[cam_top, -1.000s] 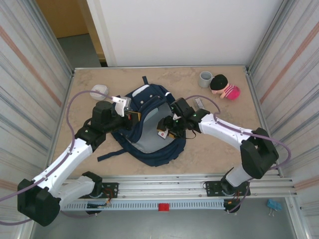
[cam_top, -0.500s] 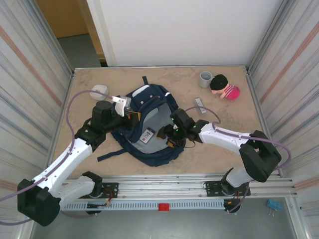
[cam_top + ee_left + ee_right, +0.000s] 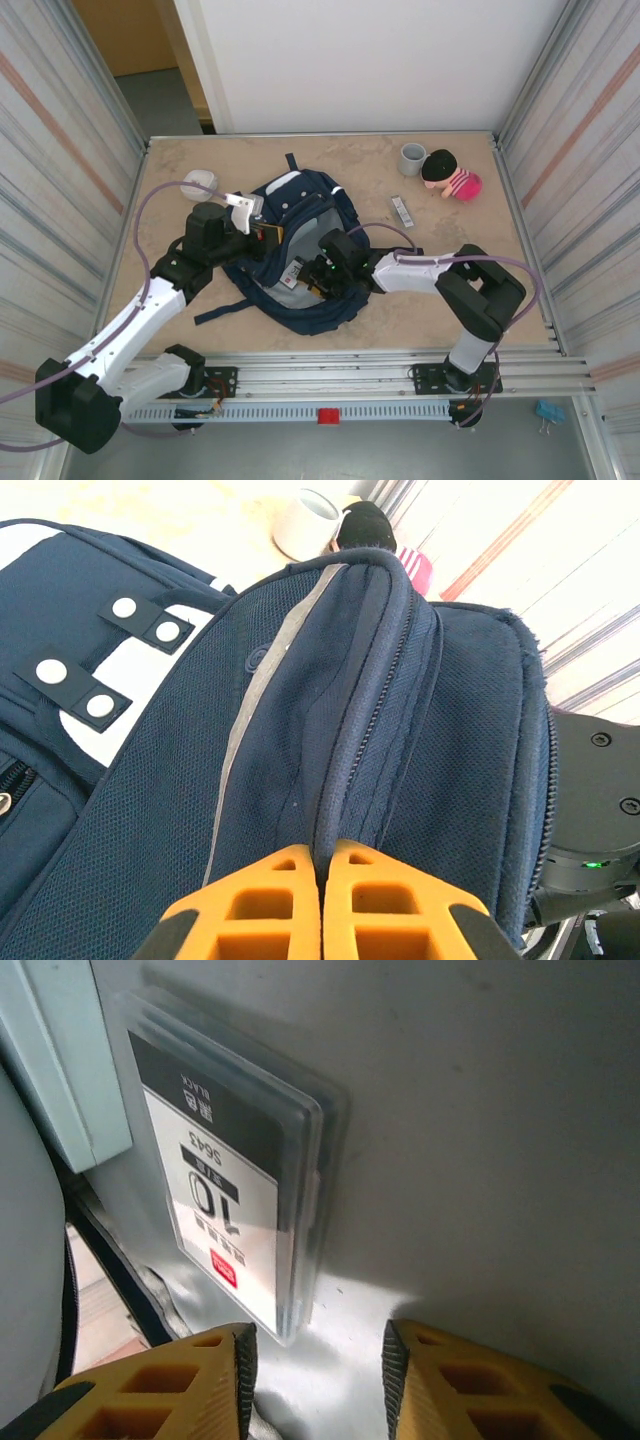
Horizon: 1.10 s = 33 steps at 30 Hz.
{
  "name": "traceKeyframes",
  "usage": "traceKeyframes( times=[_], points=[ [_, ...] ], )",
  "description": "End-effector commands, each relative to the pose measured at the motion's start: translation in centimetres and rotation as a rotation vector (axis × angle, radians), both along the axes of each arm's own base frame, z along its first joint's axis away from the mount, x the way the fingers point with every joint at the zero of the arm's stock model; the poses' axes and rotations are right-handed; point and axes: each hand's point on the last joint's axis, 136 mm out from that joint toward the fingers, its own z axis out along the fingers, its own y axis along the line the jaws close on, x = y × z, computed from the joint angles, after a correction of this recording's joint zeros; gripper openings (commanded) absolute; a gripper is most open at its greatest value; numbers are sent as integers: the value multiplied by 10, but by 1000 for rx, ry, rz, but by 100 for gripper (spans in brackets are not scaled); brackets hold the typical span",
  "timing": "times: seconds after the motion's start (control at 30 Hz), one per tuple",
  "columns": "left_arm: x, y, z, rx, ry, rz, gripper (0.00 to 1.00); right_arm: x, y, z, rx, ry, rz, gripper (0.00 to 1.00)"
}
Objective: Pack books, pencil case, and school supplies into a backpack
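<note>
Two claws divide the work: left claw [image 3: 322,858] clamps the navy fabric backpack [image 3: 300,700], apparently to hold it open, while right claw [image 3: 315,1348] hangs half-parted, empty, over the black white-labelled case [image 3: 225,1170] inside.

The left arm [image 3: 135,318] stretches up from its base at the near left and angles inward, wrist bent toward the middle. The left gripper [image 3: 322,858] is pinched tight, its orange fingers pressed together on a seam of the backpack [image 3: 300,680]. The right arm [image 3: 425,268] folds sharply at the elbow and reaches leftward, low and nearly level. The right gripper [image 3: 318,1340] has its orange fingers parted, with nothing caught between them.
</note>
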Motion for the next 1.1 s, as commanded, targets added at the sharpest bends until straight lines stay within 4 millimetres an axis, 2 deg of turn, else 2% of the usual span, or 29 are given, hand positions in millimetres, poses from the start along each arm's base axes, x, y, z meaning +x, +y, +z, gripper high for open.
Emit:
traceKeyframes(
  times=[0.0, 0.27, 0.43, 0.6, 0.8, 0.9, 1.07],
  points=[
    [4, 4, 30, -37, -69, 19, 0, 19, 18, 13, 48, -58, -33, 36],
    [4, 4, 26, -27, -61, 20, 0, 37, 42, 12, 83, -91, -18, 32],
    [3, 5, 25, -16, -56, 23, 0, 42, 37, 21, 96, -149, -25, 32],
    [3, 6, 18, 1, -43, 24, 0, 33, -1, 44, 61, -258, -46, 41],
    [5, 0, 7, 19, -25, 7, 0, 13, -55, 70, -51, -359, -35, 45],
    [2, -9, -9, 88, -24, -25, 0, 8, -85, 84, -120, -413, -41, 45],
    [-6, -25, -53, 191, 32, -90, 0, 2, -133, 101, -175, -457, -105, 48]
  ],
)
